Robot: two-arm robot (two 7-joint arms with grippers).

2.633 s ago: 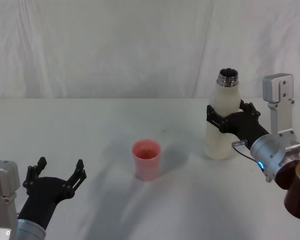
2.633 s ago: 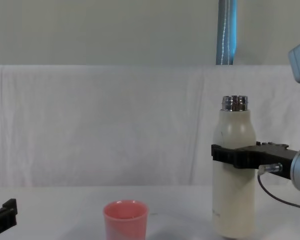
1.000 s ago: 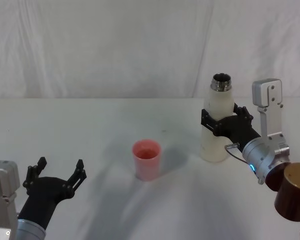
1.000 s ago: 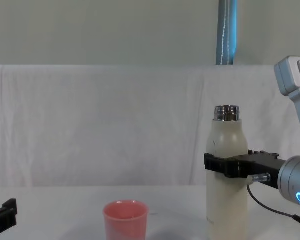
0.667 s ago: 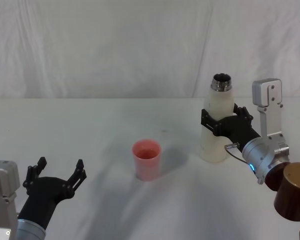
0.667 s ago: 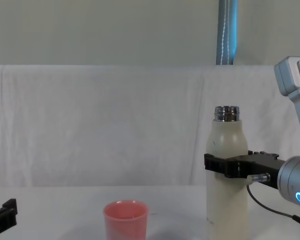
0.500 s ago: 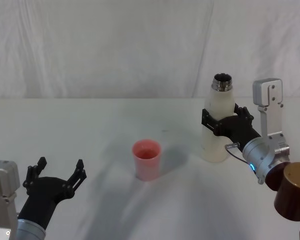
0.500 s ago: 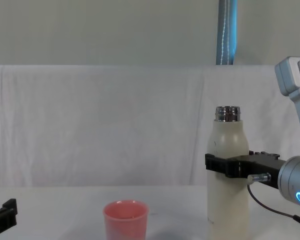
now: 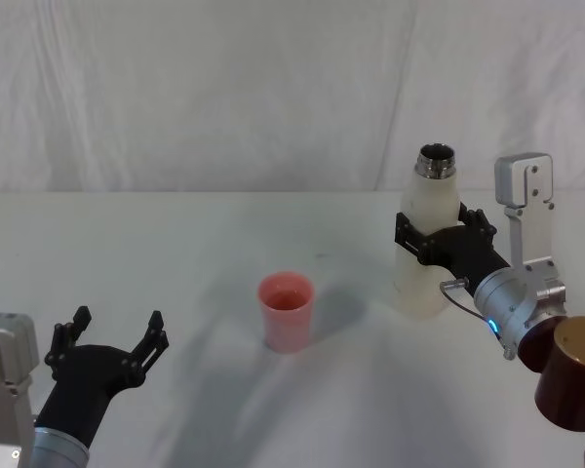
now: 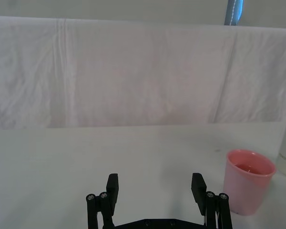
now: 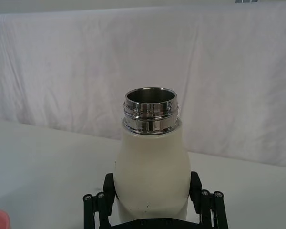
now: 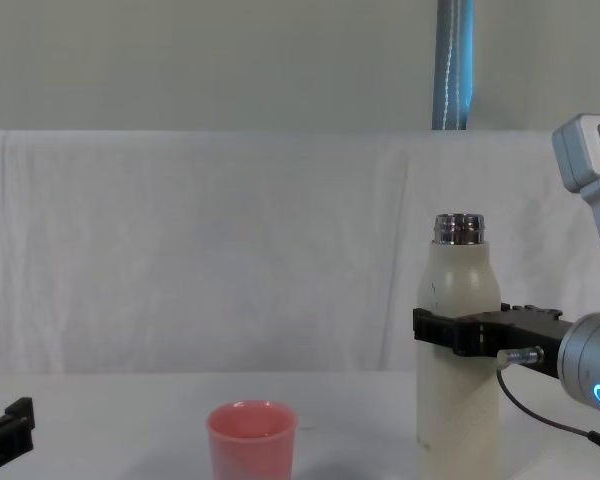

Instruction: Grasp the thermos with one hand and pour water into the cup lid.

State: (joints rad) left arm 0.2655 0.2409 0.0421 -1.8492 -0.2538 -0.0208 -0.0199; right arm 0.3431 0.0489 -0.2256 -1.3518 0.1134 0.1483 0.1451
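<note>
1. Table (image 9: 175,253) is plain white and matte, running back to a wrinkled white cloth backdrop (image 9: 224,88); in the chest view a grey wall and a vertical blue pole (image 12: 454,65) show above the cloth.
2. Nearest, at the lower left of the head view: left gripper (image 9: 113,337), black, fingers spread wide, holding nothing, parked low over the table's near edge. Left wrist view shows the same spread fingers (image 10: 112,188) with the cup off to their right.
3. Lower right, near edge: a dark brown round cap-like part (image 9: 577,375) on the right arm; can't tell what it is.
4. Mid table: cup lid (image 9: 286,310), pink, upright, open end up, well apart from both grippers. Faint reddish interior; can't tell if it holds liquid.
5. Farther back and right: thermos (image 9: 427,237), cream-white, upright, steel neck open, no cap on. Its base looks at or near the table; contact can't be told.
6. Right gripper (image 9: 439,237) is clamped around the thermos at mid-body, fingers on both sides, blue ring light lit on the wrist.
7. Versus 2.6 s ago: thermos and right gripper have shifted slightly left, toward the cup, and lower. Hardly any change over the last second.
8. Cup lid and left gripper unchanged throughout.
</note>
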